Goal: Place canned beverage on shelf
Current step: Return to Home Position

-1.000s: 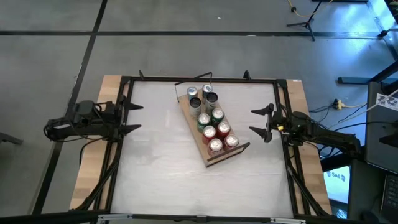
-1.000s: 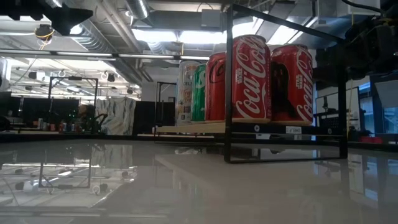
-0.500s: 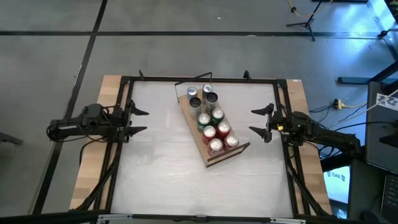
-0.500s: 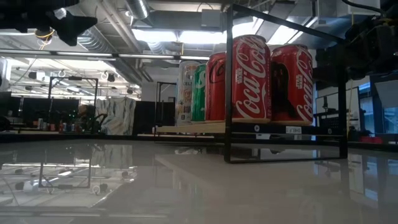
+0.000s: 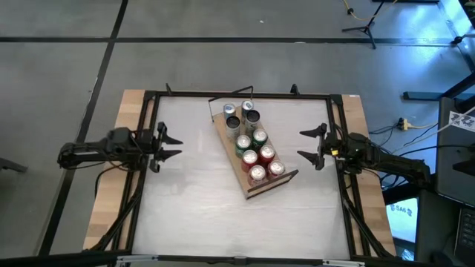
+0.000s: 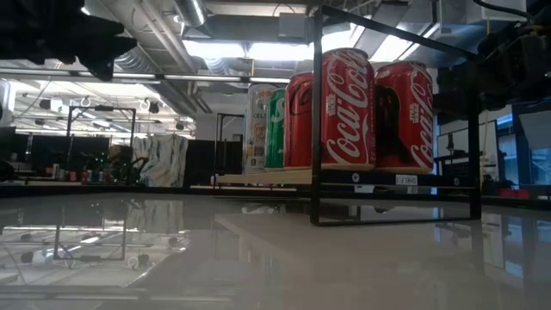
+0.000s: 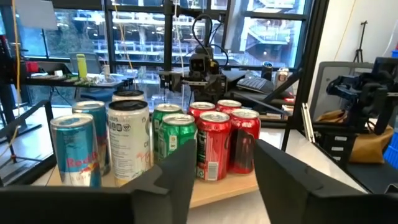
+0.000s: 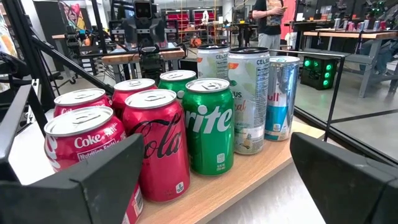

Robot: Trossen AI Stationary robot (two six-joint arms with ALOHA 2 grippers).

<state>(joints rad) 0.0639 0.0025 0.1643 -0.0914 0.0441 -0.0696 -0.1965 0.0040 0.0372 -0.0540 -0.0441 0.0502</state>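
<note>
The shelf [image 5: 234, 167] lies slantwise just above the middle of the high view, on the white table [image 5: 185, 208]. Its wire end points toward the top edge and its dark rim [image 5: 273, 185] toward the lower right. Ten cans stand upright on it in pairs. Four red cans [image 5: 257, 173] are nearest the rim, then come two green cans [image 5: 259, 137], two white cans [image 5: 232, 123], and two blue-silver cans [image 5: 228, 110] at the wire end. In the low view the red cans fill the upper middle of the frame, with a green and a white one showing behind them to the left.

The left gripper [image 5: 175, 146] sits left of the frame's middle, just inside the table's left edge. It points toward the shelf and is well apart from it. Its jaws are open and hold nothing.

The right gripper [image 5: 304, 144] sits right of the middle, near the table's right edge. It is nearer the rim end of the shelf but does not touch it. Its jaws are spread wide and hold nothing. Each wrist view looks past its own parted fingers at the rows of cans.
</note>
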